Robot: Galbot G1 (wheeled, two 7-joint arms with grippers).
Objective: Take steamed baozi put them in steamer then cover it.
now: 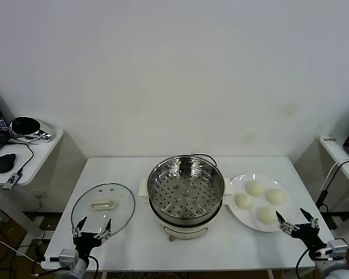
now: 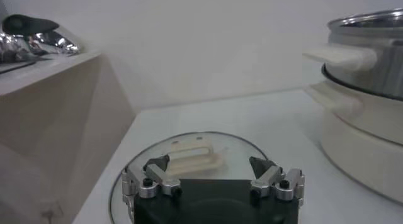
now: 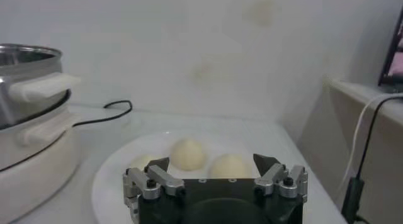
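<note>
Black tool (image 3: 213, 172) bodies, silver screwed finger brackets.

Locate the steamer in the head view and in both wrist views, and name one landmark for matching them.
Head view: the steamer stands mid-table, between the glass lid and the plate of baozi.
Left wrist view: only its side and cream handles show, at the picture's edge.
Right wrist view: again its side and handles, at the edge.
Shared landmark: the steamer's cream side handles.
</note>
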